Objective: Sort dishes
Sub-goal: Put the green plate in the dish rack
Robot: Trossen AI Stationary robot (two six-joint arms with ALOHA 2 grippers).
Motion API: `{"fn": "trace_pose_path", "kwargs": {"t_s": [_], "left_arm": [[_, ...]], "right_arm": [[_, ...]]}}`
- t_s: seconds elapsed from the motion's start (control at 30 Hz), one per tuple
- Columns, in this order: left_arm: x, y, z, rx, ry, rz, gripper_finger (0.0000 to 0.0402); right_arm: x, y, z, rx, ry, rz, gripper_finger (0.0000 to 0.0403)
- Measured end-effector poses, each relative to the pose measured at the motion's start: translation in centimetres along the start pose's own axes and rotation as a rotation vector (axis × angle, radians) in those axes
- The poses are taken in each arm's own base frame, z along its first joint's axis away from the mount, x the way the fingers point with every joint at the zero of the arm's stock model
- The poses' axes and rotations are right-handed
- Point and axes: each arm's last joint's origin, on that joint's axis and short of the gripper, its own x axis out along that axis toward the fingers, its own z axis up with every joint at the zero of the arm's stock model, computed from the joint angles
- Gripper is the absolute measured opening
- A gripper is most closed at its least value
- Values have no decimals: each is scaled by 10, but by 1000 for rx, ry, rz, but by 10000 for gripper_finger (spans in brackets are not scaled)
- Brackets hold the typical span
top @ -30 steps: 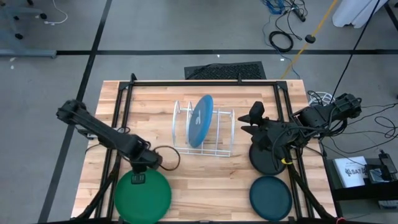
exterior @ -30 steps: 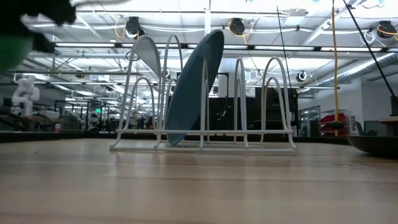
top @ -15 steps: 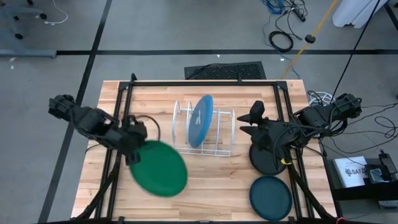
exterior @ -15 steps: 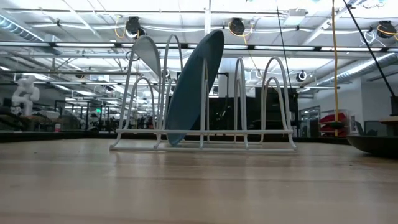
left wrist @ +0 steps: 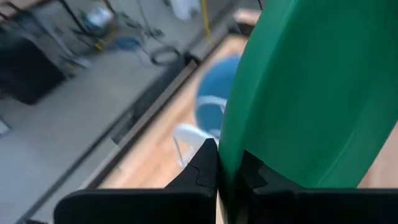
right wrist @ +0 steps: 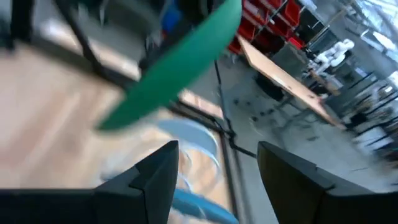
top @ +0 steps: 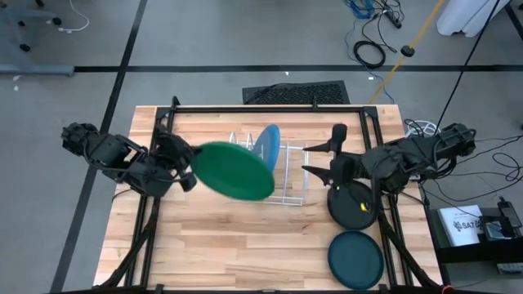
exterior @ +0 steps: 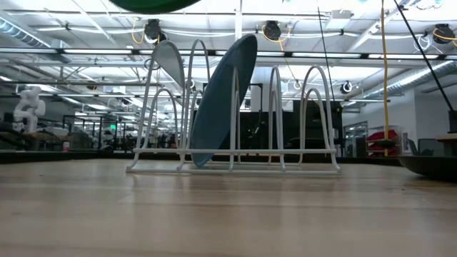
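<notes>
Left claw (top: 189, 161) clamped on the rim of the green plate (top: 234, 170), holding it in the air above the table (top: 245, 245), over the left part of the white wire rack (top: 290, 194). Blue plate (top: 265, 144) standing on edge in the rack, partly hidden under the green one. Right claw (top: 320, 160) spread open and empty just right of the rack, above the black plate (top: 353, 211) lying flat, with the dark teal plate (top: 355, 259) flat near the table's front edge.

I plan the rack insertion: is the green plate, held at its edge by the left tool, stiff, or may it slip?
The green plate probably is stiff: held only at its rim by the left tool, it shows no sag. It seems light. Its smooth plastic might pivot in so small a grip.
</notes>
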Motion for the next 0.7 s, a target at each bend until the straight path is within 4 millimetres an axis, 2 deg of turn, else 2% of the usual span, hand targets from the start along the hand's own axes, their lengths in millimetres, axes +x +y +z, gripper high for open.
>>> {"fn": "trace_pose_path", "kwargs": {"t_s": [0.2,0.37,0.7], "left_arm": [[3,-3,4,13,-85,87,13],[7,-9,5,22,-118,141,13],[14,-21,7,26,-156,191,13]], "right_arm": [[4,-12,10,225,-118,-42,229],[12,-17,12,341,-169,21,247],[43,-10,11,375,-169,45,267]]}}
